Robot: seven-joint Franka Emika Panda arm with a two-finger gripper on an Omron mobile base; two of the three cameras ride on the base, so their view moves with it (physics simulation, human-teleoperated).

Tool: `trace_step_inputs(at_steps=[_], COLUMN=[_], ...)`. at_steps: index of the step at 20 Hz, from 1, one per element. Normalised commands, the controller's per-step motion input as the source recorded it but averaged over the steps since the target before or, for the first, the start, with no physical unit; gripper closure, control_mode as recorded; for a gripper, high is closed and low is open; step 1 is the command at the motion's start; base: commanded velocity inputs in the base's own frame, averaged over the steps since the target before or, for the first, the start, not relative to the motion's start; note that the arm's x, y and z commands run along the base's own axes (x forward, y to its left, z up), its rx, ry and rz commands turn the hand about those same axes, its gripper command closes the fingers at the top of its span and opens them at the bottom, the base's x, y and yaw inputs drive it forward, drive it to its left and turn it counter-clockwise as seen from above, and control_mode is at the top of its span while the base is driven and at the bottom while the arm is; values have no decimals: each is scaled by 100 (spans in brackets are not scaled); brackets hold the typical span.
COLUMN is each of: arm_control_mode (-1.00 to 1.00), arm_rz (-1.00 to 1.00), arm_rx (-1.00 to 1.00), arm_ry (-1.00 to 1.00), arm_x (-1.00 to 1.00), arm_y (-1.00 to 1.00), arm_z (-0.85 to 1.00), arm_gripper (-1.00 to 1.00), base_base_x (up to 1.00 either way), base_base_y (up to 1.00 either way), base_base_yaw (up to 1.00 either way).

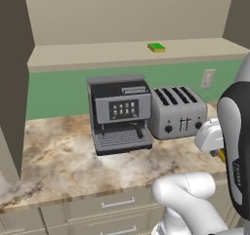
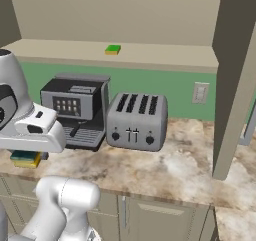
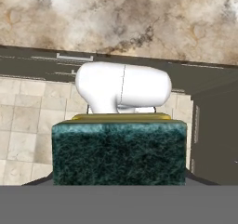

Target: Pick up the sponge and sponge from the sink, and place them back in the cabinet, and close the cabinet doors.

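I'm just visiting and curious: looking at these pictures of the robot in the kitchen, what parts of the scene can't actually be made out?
- Gripper: in the right base view the white hand covers its fingers; the dark-topped sponge blocks them in the hand view.
- Dark-topped sponge: only a sliver shows under the hand in the right base view.
- Cabinet doors: cut off by the picture's top edge.
- Coffee machine: its panel buttons are too small to read.

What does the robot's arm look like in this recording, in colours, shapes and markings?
The arm is made of glossy white, rounded tubular links with bulbous elbows. A dark, near-black joint cover with faint pale lettering wraps one segment. The hand housing is white and blocky with a small dark recess. No cables show.
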Motion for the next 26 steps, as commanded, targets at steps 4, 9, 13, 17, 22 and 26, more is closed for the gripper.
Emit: trace_step_inputs(at_steps=[4, 9, 13, 17, 22, 26], arm_control_mode=[100, 100, -100, -100, -100, -100], arm_rz=[0, 0, 0, 0, 0, 0], arm_rx=[0, 0, 0, 0, 0, 0], arm_ry=[0, 0, 0, -3, -4, -3], arm_x=[0, 0, 0, 0, 11, 23], arm_y=[0, 0, 0, 5, 12, 13], arm_z=[0, 0, 9, 34, 41, 37], arm_gripper=[100, 100, 100, 100, 100, 100], base_base_x=[0, 0, 0, 0, 0, 0], base_base_y=[0, 0, 0, 0, 0, 0], base_base_yaw=[0, 0, 0, 0, 0, 0])
